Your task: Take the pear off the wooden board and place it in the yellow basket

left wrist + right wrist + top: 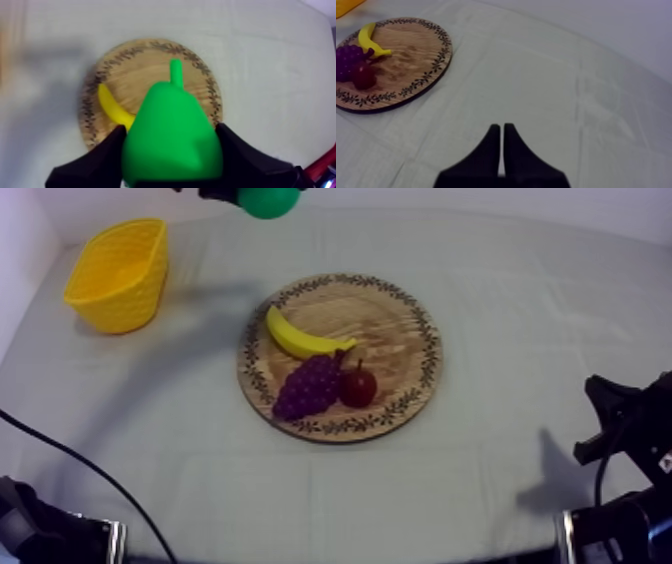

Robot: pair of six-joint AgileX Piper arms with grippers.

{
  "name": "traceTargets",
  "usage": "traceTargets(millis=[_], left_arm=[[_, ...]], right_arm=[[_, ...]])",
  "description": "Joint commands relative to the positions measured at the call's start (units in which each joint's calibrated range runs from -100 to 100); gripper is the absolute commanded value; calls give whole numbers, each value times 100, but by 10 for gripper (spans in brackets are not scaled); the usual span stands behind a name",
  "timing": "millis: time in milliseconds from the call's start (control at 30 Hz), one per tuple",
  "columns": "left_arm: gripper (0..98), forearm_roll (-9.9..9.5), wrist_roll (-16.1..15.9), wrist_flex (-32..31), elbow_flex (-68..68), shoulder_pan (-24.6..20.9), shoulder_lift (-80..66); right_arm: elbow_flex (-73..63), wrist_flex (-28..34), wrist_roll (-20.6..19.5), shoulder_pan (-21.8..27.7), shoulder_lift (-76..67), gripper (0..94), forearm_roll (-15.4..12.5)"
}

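Left end effector point(171, 129): you are seeing it gripping the pear point(172, 145), clear of the wooden board point(150, 55);
Right end effector point(502, 128): it is sitting narrow, holding nothing.

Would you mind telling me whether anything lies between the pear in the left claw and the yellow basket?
Nothing visible does. The pear, held in the left claw, has only cloth between it and the yellow basket; the banana, grapes and small red fruit lie aside on the wooden board.
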Motion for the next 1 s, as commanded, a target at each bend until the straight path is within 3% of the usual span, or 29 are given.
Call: traceTargets(millis=[0, 233, 633, 967], left_arm=[[405, -37, -20, -5, 257, -250, -251], [408, -205, -153, -4, 939, -956, -883], [394, -321, -484, -19, 1650, -2181, -1635], [395, -352, -648, -73, 1802, -2646, -1652]], right_arm=[[-5, 2, 3, 0, -4, 4, -1], [-5, 2, 2, 0, -4, 4, -1], [-5, 2, 2, 0, -4, 4, -1], [-5, 2, 2, 0, -4, 4, -1]])
